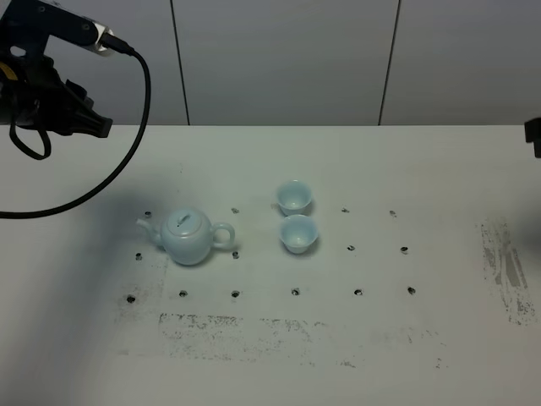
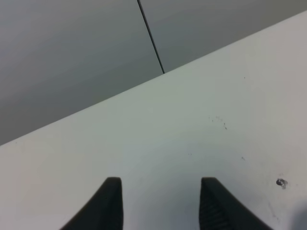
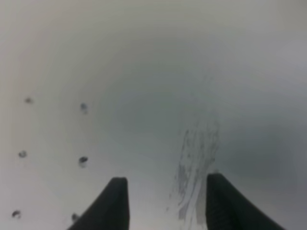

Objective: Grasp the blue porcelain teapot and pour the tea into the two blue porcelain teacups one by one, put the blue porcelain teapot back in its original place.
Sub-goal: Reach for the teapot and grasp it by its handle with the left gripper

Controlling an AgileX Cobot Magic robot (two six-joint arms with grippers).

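White scuffed table (image 1: 270, 364) carries the blue porcelain teapot (image 1: 188, 237) upright left of centre, spout pointing left. To its right stands the nearer teacup (image 1: 298, 233), the farther teacup (image 1: 294, 197) just behind it. Beyond them, left gripper (image 2: 160, 191) and right gripper (image 3: 168, 191) hang parted and empty.

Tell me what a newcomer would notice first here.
The pale blue porcelain teapot sits left of centre on the white table, spout pointing left, with the far teacup and near teacup close together to its right. The left arm and its looping black cable hang over the back-left corner. Each wrist view shows an open, empty claw: left claw, right claw.
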